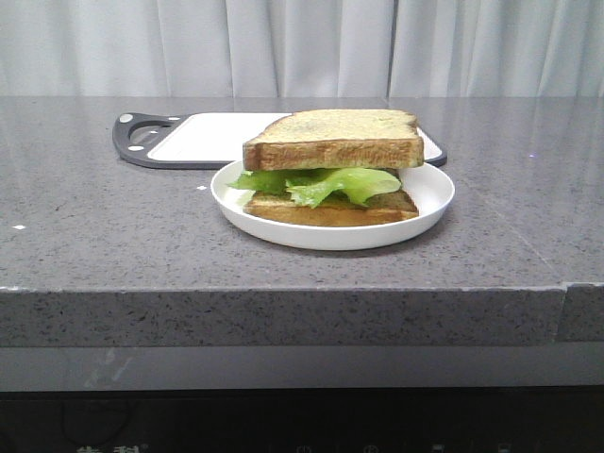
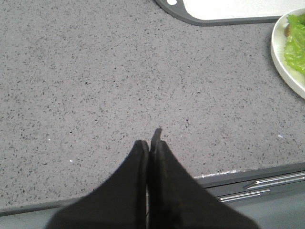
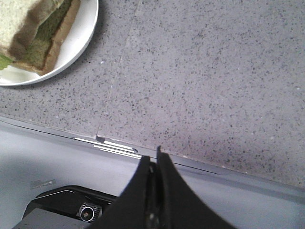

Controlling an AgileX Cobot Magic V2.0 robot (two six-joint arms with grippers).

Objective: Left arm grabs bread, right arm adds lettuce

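A white plate (image 1: 429,193) on the grey counter holds a stacked sandwich. The thick bread (image 1: 332,139) with golden-brown crust lies on top. Green ruffled lettuce (image 1: 326,184) sits under it, over a thinner bottom slice (image 1: 330,211). The lettuce (image 2: 296,43) and the plate's rim (image 2: 281,57) show at the edge of the left wrist view; the bread (image 3: 21,24) and plate (image 3: 78,40) show in the right wrist view. My left gripper (image 2: 150,143) is shut and empty above the counter's front edge, away from the plate. My right gripper (image 3: 152,160) is shut and empty over the front edge. Neither shows in the front view.
A white cutting board (image 1: 212,137) with a dark grey rim and handle lies behind the plate, also in the left wrist view (image 2: 224,9). The counter's front edge (image 1: 283,288) drops to a dark lower panel.
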